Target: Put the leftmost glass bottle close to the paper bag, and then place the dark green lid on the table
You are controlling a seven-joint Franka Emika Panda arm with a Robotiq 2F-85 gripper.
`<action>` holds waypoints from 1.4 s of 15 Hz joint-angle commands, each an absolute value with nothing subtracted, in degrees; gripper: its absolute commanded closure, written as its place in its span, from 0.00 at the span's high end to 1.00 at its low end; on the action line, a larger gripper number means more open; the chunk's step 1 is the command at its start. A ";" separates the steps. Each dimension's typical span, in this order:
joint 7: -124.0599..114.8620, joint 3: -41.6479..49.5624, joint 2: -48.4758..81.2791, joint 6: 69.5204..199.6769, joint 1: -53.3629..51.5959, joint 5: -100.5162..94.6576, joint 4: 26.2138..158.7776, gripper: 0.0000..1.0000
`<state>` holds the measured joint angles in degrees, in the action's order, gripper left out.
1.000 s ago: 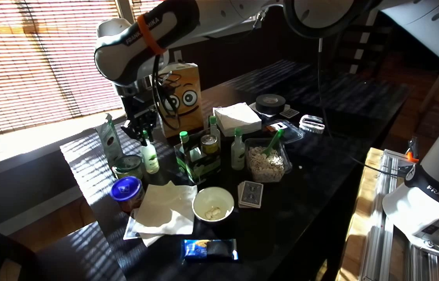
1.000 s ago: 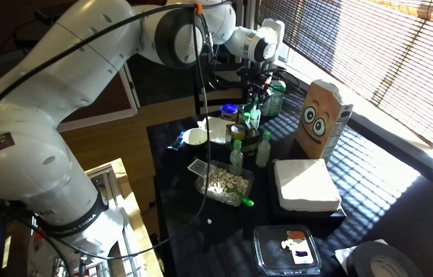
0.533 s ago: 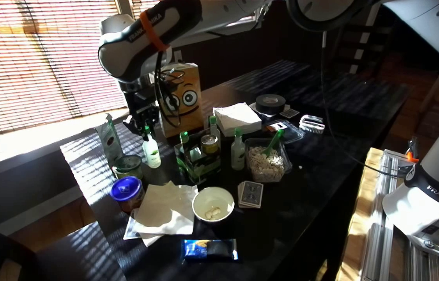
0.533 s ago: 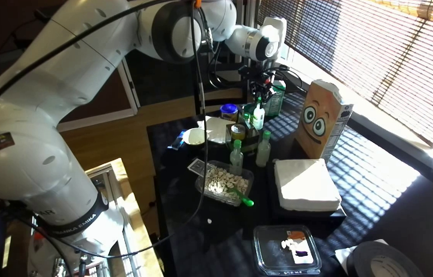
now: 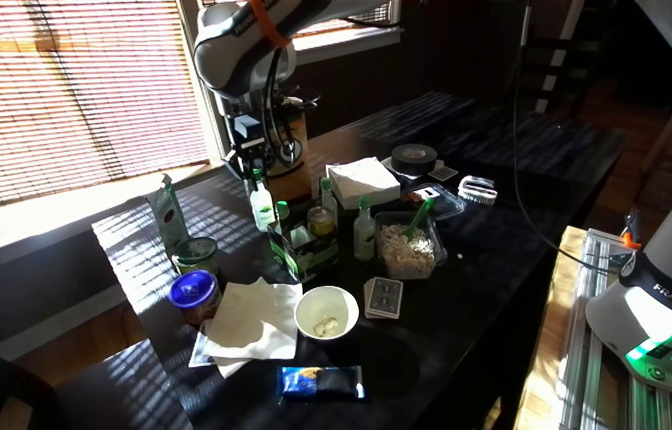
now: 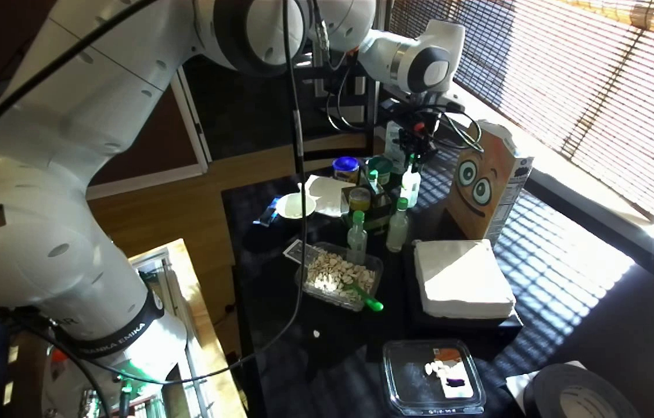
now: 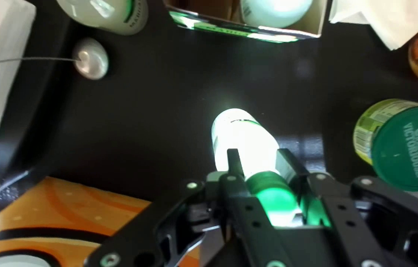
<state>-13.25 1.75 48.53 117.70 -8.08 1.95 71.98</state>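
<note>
The leftmost glass bottle (image 5: 262,206) is pale with a green cap; it also shows in an exterior view (image 6: 411,187). My gripper (image 7: 258,159) is shut around its neck just below the cap, one finger on each side. The bottle looks near upright; I cannot tell whether its base touches the dark table (image 7: 157,92). The paper bag (image 6: 481,180), orange-brown with a cartoon face, stands beside the gripper with a gap to the bottle. The arm partly covers the bag (image 5: 294,179). The dark green lid (image 7: 413,148) sits on a short jar, also in an exterior view (image 5: 196,246).
A carrier box (image 5: 306,251) with a can and green-capped bottle stands near the held bottle. More bottles (image 6: 398,226), a napkin stack (image 6: 463,278), a white bowl (image 5: 327,310), a blue-lidded jar (image 5: 193,292) and a standing pouch (image 5: 168,218) are around.
My gripper and the bottle have moved together away from the green-lidded jar and pouch toward the paper bag. Other things on the table have not moved.
</note>
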 commanded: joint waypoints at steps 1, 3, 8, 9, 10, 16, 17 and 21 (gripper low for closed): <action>-18.20 2.65 43.74 120.95 -6.00 3.07 80.04 0.07; -20.59 3.52 42.58 122.69 -5.13 3.05 82.55 0.07; -24.46 4.70 41.30 124.01 -3.76 3.45 85.88 0.07; -24.79 4.68 41.27 123.97 -3.47 3.66 86.23 0.07; -25.06 4.70 41.31 123.90 -3.28 3.77 86.52 0.07; -25.50 4.25 42.13 123.90 -2.54 5.03 86.86 0.29; -25.54 4.22 42.19 123.86 -2.48 5.31 86.77 0.55; -26.22 4.43 40.66 125.68 -3.20 5.76 88.06 0.73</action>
<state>-25.00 4.61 43.63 123.34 -2.78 4.61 84.82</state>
